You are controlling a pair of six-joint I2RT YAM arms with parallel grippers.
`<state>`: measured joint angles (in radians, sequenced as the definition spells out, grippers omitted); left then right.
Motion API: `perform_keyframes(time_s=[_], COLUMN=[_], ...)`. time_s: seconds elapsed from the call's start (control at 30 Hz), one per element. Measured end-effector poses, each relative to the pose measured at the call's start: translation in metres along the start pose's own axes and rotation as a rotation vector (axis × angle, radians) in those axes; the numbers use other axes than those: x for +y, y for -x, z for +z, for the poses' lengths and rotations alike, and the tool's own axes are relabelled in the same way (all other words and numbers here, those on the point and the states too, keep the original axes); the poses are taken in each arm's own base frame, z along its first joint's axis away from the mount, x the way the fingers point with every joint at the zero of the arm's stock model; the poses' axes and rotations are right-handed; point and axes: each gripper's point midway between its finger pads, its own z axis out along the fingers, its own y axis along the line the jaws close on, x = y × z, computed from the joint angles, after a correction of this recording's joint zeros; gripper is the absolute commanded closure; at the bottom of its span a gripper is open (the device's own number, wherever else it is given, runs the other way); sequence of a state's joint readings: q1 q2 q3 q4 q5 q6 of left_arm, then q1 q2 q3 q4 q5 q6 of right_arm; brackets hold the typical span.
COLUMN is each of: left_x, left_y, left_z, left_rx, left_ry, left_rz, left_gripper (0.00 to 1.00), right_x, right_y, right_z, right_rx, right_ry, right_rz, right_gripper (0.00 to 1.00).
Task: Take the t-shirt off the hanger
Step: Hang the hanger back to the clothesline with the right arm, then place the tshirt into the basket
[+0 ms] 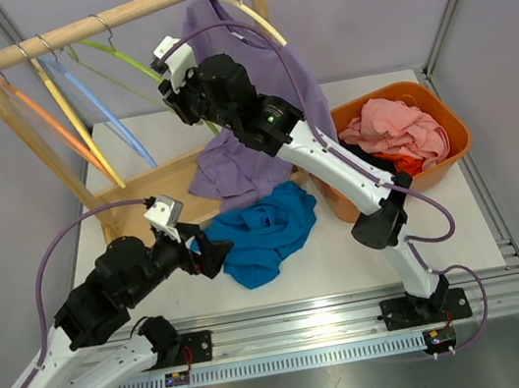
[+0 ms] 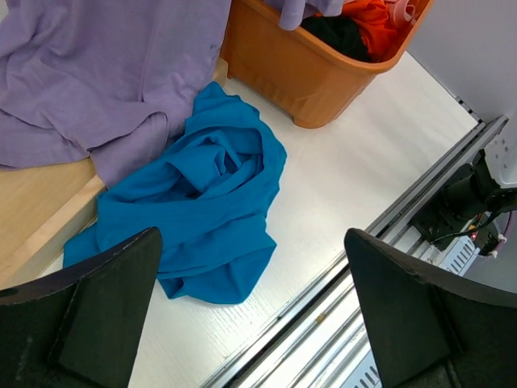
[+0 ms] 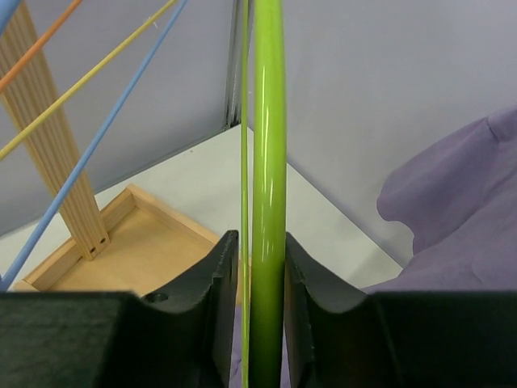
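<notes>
- T-shirt point(image 1: 231, 174), the purple one, hangs at the right end of the rail point(image 1: 139, 10), under a pale hanger point(image 1: 261, 22), and spills down onto the rack's wooden base point(image 1: 144, 188). How much of it sits on that hanger I cannot tell, because the right arm covers the middle.
- Right fingers point(image 3: 218, 307) are up at the rail, one either side of a green hanger point(image 3: 268, 162), whose bar runs lengthwise straight through the gap. They hug it closely, but whether they are pinching it or loose I cannot tell.
- Key relation: the t-shirt lies close by to the right of those fingers. Purple cloth fills the right edge of the wrist view, so it is off to the side, not ahead.
- Long axis of the t-shirt runs from the rail down and toward the arms, top high, tail on the base.
- Left fingers point(image 2: 105, 315) gape wide and hold nothing. They are well above the table point(image 1: 350, 258), above a blue shirt point(image 1: 261, 233) crumpled there and touching the t-shirt's tail.
- Right arm is clearly nearer the top end; left arm is nearer the tail.
- My call: the next move needs the right fingers off the green bar and across to the right, onto purple cloth near the pale hanger, then a pull down and away from the rail.
</notes>
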<state>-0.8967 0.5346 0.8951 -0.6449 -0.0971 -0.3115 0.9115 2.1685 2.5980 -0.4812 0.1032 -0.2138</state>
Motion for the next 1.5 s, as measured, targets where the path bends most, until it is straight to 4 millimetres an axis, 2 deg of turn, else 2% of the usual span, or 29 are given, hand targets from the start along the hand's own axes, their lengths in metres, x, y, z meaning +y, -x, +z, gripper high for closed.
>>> perform_keyframes(time_s=[0.03,0.1,0.2,0.23,0.33,0.47,0.6,0.67,0.7,0.77,0.9,0.97,1.03,1.1,1.13,1.2,1.23,1.27,1.3,1.4,1.5], left_x=[0.001,0.003,0.005,0.005,0.007,0.008,0.012,0.016,0.019,0.024,0.035,0.04,0.045,0.051,0.053,0.057,0.058,0.058,0.058,0.057,0.05], left_y=[-0.004,-0.014,-0.03,-0.036,-0.051,-0.067,-0.087,-0.099,-0.103,-0.113,-0.139,-0.157,-0.174,-0.188,-0.193,-0.202,-0.205,-0.206,-0.206,-0.205,-0.197], left_z=[0.003,0.009,0.021,0.026,0.04,0.06,0.081,0.09,0.095,0.106,0.129,0.14,0.15,0.159,0.162,0.167,0.169,0.171,0.172,0.173,0.161], left_rx=[0.008,0.038,0.09,0.107,0.157,0.221,0.306,0.348,0.362,0.389,0.459,0.516,0.571,0.611,0.621,0.635,0.639,0.635,0.625,0.596,0.549], left_ry=[0.003,0.009,0.017,0.019,0.025,0.037,0.07,0.098,0.114,0.154,0.242,0.282,0.323,0.364,0.376,0.396,0.398,0.395,0.388,0.354,0.293], left_rz=[-0.003,-0.005,-0.007,-0.007,-0.009,-0.005,-0.006,-0.017,-0.023,-0.04,-0.081,-0.102,-0.114,-0.117,-0.118,-0.121,-0.119,-0.118,-0.113,-0.099,-0.09], left_gripper=[0.01,0.01,0.01,0.01,0.01,0.01,0.01,0.01,0.01,0.01,0.01,0.01,0.02,0.09,0.28,0.52,0.69,0.92,1.0,1.0,1.0], right_x=[0.001,0.003,0.005,0.004,0.003,-0.003,-0.036,-0.05,-0.053,-0.043,-0.008,-0.001,-0.005,-0.013,-0.018,-0.025,-0.026,-0.026,-0.025,-0.014,0.003], right_y=[-0.001,-0.007,-0.021,-0.015,-0.005,0.028,0.06,0.063,0.061,0.049,-0.004,-0.031,-0.055,-0.075,-0.086,-0.104,-0.111,-0.116,-0.121,-0.136,-0.156], right_z=[0.001,0.001,-0.003,-0.01,-0.024,-0.057,-0.098,-0.12,-0.131,-0.152,-0.194,-0.207,-0.218,-0.228,-0.234,-0.245,-0.252,-0.257,-0.263,-0.286,-0.31], right_rx=[-0.003,0.004,0.034,0.025,0.005,-0.059,-0.122,-0.117,-0.108,-0.079,0.039,0.104,0.161,0.207,0.233,0.27,0.285,0.292,0.302,0.315,0.335], right_ry=[0.002,0.012,0.026,0.028,0.047,0.132,0.234,0.272,0.297,0.384,0.583,0.638,0.664,0.662,0.656,0.642,0.637,0.638,0.638,0.688,0.791], right_rz=[-0.006,-0.018,-0.042,-0.045,-0.06,-0.058,-0.103,-0.147,-0.175,-0.221,-0.255,-0.235,-0.193,-0.145,-0.117,-0.073,-0.056,-0.044,-0.036,-0.048,-0.08], right_gripper=[0.58,0.52,0.34,0.26,0.19,0.01,0.01,0.01,0.01,0.0,0.01,0.01,0.01,0.0,0.01,0.01,0.0,0.0,0.0,0.01,0.0])
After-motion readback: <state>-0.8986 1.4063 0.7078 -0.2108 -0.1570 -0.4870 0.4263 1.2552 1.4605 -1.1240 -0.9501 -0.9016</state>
